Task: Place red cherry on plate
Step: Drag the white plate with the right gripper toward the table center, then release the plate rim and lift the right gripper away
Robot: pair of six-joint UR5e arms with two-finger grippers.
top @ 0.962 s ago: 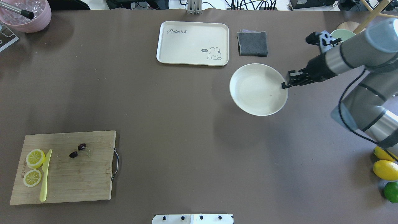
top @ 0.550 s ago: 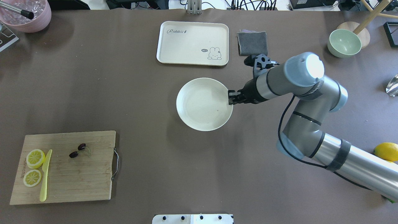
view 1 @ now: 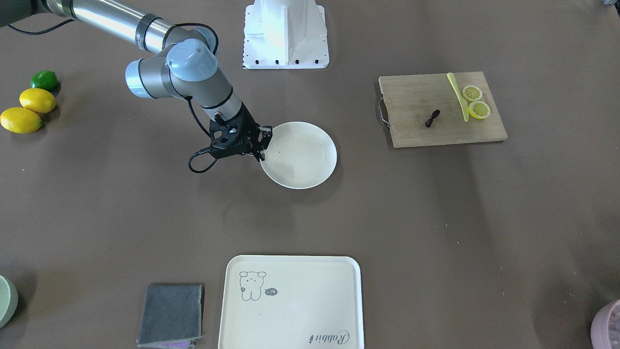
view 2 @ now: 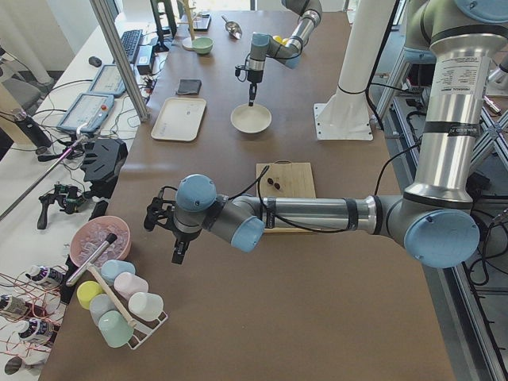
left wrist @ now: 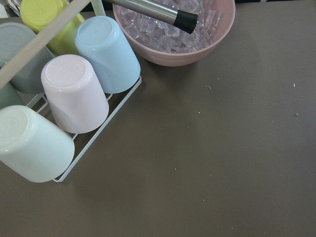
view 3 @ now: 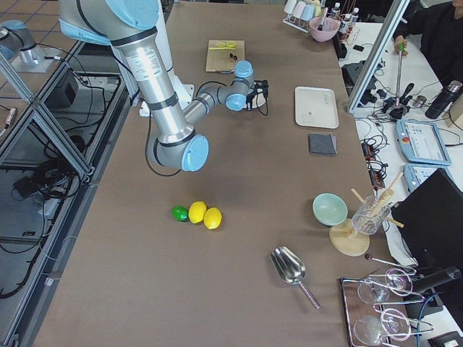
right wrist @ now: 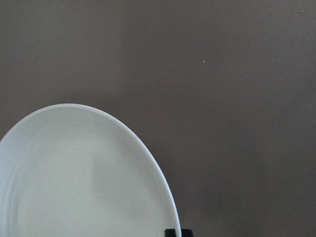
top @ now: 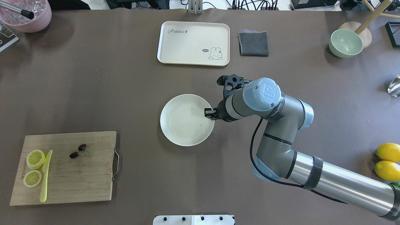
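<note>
The red cherry, a tiny dark pair on pale stems, lies on the wooden cutting board at the near left; it is also seen as the cherry on the board. The round cream plate is at the table's middle. My right gripper is shut on its right rim, the same grip showing in the front view at the gripper and plate. The right wrist view shows the plate filling its lower left. My left gripper hangs far left near a cup rack; whether it is open I cannot tell.
Lemon slices and a yellow knife share the board. A rabbit-print tray, grey cloth and green bowl stand along the back. Lemons lie near right. A pink ice bowl and cups are below the left wrist.
My right gripper has carried the plate from the back right leftward and nearer, to the table's middle. The cherry and board have not moved.
</note>
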